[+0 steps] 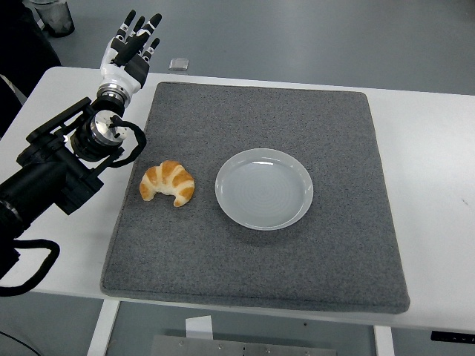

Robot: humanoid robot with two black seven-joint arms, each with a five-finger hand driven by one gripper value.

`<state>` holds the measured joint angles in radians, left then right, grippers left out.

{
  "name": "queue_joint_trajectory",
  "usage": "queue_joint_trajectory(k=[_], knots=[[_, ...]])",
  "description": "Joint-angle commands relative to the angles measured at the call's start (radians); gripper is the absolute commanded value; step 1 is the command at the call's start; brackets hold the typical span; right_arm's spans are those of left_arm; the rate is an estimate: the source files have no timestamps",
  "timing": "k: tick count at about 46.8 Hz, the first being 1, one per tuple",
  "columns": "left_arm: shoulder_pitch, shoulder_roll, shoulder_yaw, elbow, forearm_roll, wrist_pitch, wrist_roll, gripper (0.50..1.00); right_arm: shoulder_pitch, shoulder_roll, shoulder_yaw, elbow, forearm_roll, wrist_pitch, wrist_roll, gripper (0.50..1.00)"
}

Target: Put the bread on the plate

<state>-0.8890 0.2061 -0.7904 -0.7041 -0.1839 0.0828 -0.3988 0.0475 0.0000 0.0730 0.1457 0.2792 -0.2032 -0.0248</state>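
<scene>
A golden croissant (168,183) lies on the left part of the grey mat (297,111), curved side up. A white empty plate (263,188) sits on the mat just right of it, a small gap apart. My left hand (132,46) is raised over the table's back left corner, well behind the croissant, with its fingers straight, spread apart, and holding nothing. The right arm is out of view.
The white table (430,148) extends past the mat on the right and left. A small grey object (178,64) lies on the floor beyond the table's far edge. A dark container (53,16) stands at the top left.
</scene>
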Motion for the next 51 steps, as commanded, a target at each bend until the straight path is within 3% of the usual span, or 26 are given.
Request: queue_joint_trajectory(k=[1,17,30,41,46,51], knots=[[0.001,-0.001,0.0,-0.001,0.001,0.0,-0.003,1.0,0.0,0.0,0.001,0.0,0.0,0.001,0.0,0.952],[-0.01,0.01,0.014,-0.011,0.026,-0.005,-0.017,1.0,0.0,0.0,-0.001,0.0,0.0,-0.001,0.0,0.952],[-0.03,0.068,0.051,-0.012,0.248,0.002,-0.008,1.0,0.0,0.0,0.001,0.0,0.0,0.001,-0.001,0.952],[-0.094,0.174,0.256,-0.032,0.366,-0.009,-0.009,1.0,0.0,0.0,0.001,0.0,0.0,0.001,0.0,0.952],[-0.117,0.233,0.338,-0.087,0.391,-0.008,-0.006,1.0,0.0,0.0,-0.001,0.0,0.0,-0.001,0.0,0.952],[-0.175,0.317,0.5,-0.159,0.391,-0.009,-0.003,1.0,0.0,0.0,-0.001,0.0,0.0,-0.001,0.0,0.954]])
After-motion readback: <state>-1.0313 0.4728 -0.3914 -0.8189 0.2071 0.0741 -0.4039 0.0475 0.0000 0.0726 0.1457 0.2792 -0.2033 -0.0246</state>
